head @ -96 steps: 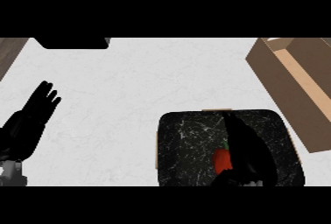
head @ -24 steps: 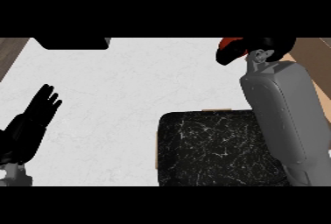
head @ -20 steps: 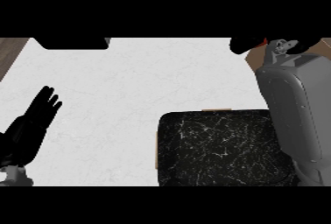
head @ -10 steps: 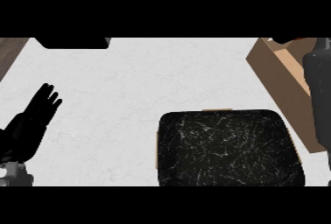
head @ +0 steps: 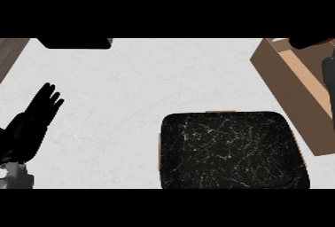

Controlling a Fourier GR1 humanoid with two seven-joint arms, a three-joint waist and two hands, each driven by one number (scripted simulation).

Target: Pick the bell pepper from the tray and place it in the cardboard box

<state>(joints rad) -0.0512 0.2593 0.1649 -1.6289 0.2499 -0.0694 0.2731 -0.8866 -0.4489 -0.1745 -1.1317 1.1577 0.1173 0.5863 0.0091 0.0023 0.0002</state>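
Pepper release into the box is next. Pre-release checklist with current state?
1. Pepper off the tray: ok, none lies on it.
2. Right hand over the box: ok, at the view's top right edge, above the box's far end.
3. Pepper held: cannot tell, the hand is mostly cut off and only a red sliver shows beside it.
4. Box opening facing up: ok, its inner wall shows.
5. Left hand out of the path: ok, open, resting at the left edge.
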